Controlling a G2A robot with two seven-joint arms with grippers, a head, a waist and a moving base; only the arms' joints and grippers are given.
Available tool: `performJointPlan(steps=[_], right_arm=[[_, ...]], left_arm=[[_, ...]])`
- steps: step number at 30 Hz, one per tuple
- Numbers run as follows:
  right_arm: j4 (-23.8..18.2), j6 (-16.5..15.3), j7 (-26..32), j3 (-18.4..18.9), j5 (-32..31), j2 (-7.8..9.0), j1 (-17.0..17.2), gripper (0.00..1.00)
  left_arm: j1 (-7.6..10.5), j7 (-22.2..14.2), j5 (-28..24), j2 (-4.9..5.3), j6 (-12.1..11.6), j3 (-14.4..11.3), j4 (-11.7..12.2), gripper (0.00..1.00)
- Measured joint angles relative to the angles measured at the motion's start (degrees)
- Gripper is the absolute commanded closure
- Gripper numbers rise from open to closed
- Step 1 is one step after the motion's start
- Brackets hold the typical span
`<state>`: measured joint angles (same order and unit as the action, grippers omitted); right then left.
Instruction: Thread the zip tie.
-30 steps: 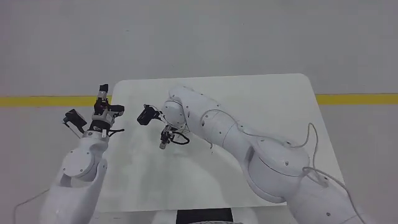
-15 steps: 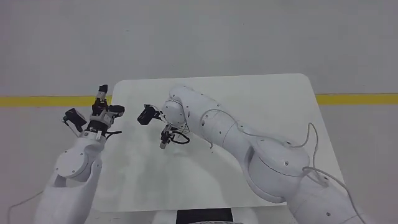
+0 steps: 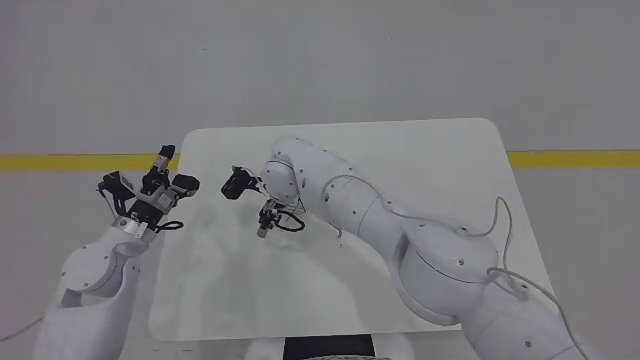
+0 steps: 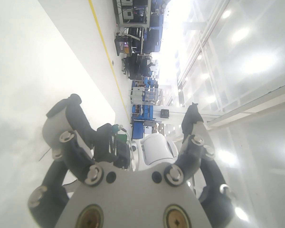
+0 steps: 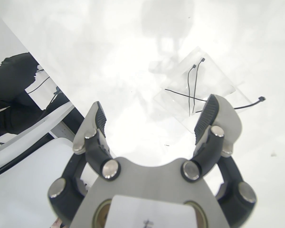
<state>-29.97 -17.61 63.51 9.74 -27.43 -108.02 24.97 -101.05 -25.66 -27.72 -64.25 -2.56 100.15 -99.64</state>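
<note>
Top view high, facing down on table, left wrist view looking past left gripper across table into room, right wrist view close, facing down past right gripper, all share table.

Two thin black zip ties lie flat, side by side, on a clear plastic sheet on the white desk. Each has a small square head at one end and a long tail, a little bent. None is made into a loop. A third zip tie lies across both tails, and its head sticks out past the sheet's edge.
</note>
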Motion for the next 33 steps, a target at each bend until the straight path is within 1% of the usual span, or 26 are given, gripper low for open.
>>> performJointPlan(steps=[2,5,7,10,16,25,28,29,30,31,33], right_arm=[[-0.6,1.7,-2.3,0.0,-3.5,0.16,0.3,0.0],[-0.7,3.3,-3.1,0.0,-7.6,0.2,0.6,0.0],[-0.6,4.1,-3.7,0.0,-9.7,0.1,0.8,0.0],[0.0,5.0,-3.8,0.1,-11.1,-0.12,1.1,0.0],[0.6,4.0,-3.1,0.3,-11.7,-0.55,1.5,0.0],[0.6,4.2,-3.2,0.3,-11.9,-0.52,1.5,0.0],[0.1,4.7,-4.1,0.1,-13.8,-0.37,1.8,0.0],[-0.3,4.8,-3.9,0.2,-14.3,-0.35,1.8,0.13],[-0.6,5.0,-3.4,0.1,-14.8,-0.34,1.8,0.39],[-1.1,5.4,-2.6,0.1,-15.5,-0.35,1.8,0.52],[-1.8,6.1,-1.6,0.1,-16.2,-0.41,1.8,0.64]], left_arm=[[0.0,0.0,0.0,0.0,0.0,0.0,0.0,0.0],[0.0,0.0,0.0,0.0,0.0,0.0,0.0,0.0],[0.0,0.0,0.0,0.0,0.0,0.0,0.0,0.0],[0.0,0.0,0.0,0.0,0.0,0.0,0.0,0.0],[0.0,0.0,0.0,0.0,0.0,0.0,0.0,0.0],[0.0,0.0,0.0,0.0,0.0,0.0,0.0,0.0],[0.0,0.0,0.0,0.0,0.0,0.0,0.0,0.0],[0.0,0.0,0.0,0.0,0.0,0.0,0.0,0.0],[0.0,0.0,0.0,0.0,0.0,0.0,0.0,0.0],[0.0,0.0,0.0,0.0,0.0,0.0,0.0,0.0],[0.0,0.0,0.0,0.0,0.0,0.0,0.0,0.0]])
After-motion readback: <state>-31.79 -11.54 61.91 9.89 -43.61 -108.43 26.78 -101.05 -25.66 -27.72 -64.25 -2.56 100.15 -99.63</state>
